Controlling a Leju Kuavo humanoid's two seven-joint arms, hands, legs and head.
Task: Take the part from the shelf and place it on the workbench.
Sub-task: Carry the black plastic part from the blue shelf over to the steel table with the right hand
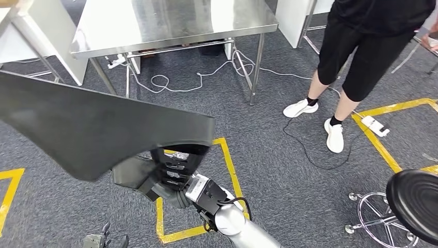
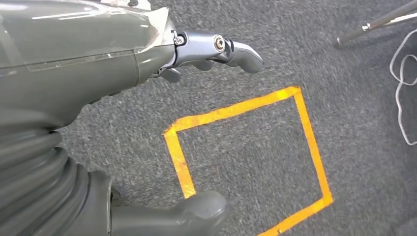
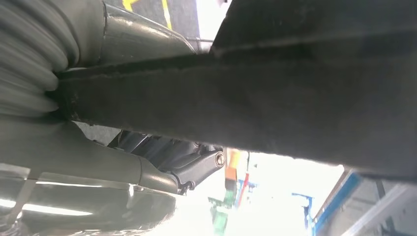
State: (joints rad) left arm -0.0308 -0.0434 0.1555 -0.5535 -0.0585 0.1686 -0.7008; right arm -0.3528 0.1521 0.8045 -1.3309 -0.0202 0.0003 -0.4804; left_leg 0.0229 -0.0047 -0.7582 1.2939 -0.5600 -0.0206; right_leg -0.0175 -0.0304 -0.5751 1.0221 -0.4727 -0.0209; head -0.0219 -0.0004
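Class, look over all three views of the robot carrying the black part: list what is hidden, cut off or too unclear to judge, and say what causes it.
1. Black part: its left end runs off the head view's edge.
2. Right hand: in the head view the part covers most of its fingers.
3. Person: cut off above the waist by the top edge of the head view.
4. Black stool: cropped by the right edge.
5. Right wrist view: the background is overexposed, surroundings unreadable.

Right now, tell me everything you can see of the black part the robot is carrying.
The black part is a large, flat, matte panel, plastic by its look, with a curved outline that narrows to a stem at its lower end. The right hand grips that stem, holding the panel tilted above the grey carpet, short of the steel workbench. The right wrist view shows its rough, thick edge across the hand.
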